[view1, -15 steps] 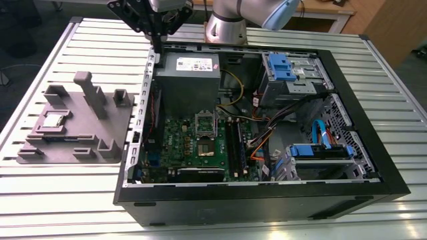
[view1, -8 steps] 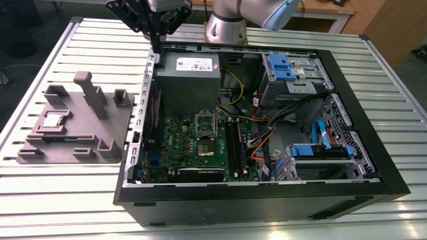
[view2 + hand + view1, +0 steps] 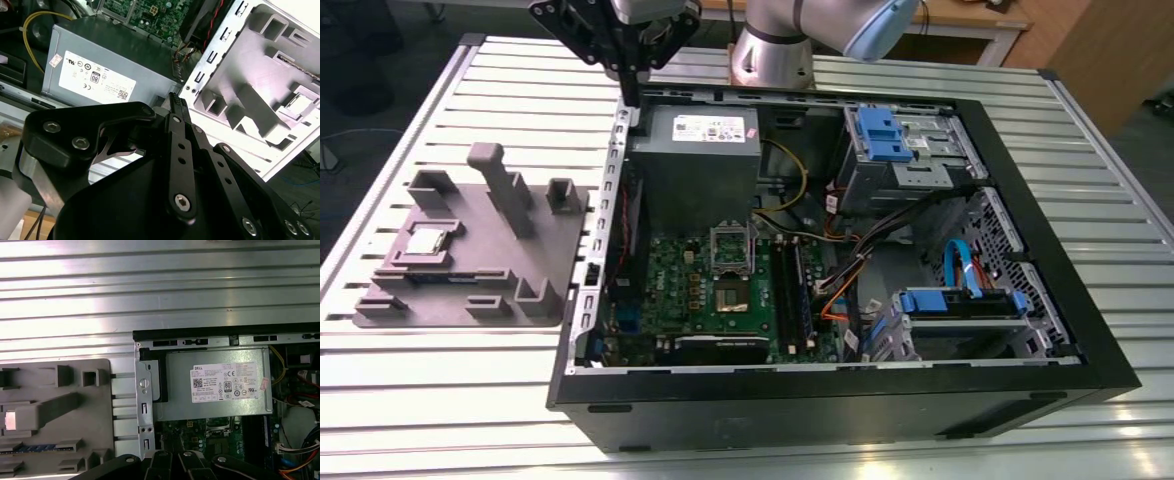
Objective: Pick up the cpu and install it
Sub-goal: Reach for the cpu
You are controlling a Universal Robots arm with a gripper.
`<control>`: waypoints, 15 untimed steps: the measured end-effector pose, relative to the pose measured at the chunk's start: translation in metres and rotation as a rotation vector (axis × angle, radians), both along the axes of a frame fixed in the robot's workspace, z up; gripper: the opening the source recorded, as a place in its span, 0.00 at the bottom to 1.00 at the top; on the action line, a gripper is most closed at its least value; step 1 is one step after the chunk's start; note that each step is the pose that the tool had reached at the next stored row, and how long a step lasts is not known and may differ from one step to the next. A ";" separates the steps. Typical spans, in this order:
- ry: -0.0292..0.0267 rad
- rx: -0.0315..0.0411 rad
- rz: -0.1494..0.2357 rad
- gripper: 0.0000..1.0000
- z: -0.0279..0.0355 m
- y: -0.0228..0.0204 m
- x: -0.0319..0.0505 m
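Over the computer case's (image 3: 854, 410) rim beside the power supply (image 3: 700, 140), your hand (image 3: 630, 85) hangs with its fingers (image 3: 177, 112) pressed together, pinching nothing. You are at the pick-up step, which I judge not yet begun; a grasp calls for spreading them. The cpu (image 3: 427, 241) lies on the grey fixture tray (image 3: 558, 245) near the surface's (image 3: 454, 380) edge at the exterior view's left, well apart from the hand.

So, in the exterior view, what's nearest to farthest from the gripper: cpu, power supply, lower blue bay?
1. Power supply, just by the gripper.
2. Cpu, on the tray, exterior view's left.
3. Lower blue bay, exterior view's right.
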State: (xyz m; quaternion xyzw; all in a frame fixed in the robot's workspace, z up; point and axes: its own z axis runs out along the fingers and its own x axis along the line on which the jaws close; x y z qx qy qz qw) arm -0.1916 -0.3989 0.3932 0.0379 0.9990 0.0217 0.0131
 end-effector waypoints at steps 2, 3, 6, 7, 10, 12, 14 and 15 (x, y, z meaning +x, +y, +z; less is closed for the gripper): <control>0.0001 -0.0001 0.000 0.10 0.0000 0.0000 -0.0005; 0.0000 0.0000 0.000 0.10 0.0000 0.0000 -0.0008; 0.0000 0.0000 0.000 0.10 0.0000 0.0000 -0.0017; 0.0000 0.0000 0.000 0.10 0.0000 0.0000 -0.0020; 0.0000 0.0000 0.000 0.10 0.0000 0.0000 -0.0028; 0.0001 0.0000 0.000 0.10 0.0000 0.0000 -0.0034; 0.0000 0.0000 0.000 0.10 0.0000 0.0000 -0.0040; 0.0000 0.0000 0.000 0.10 0.0000 0.0000 -0.0043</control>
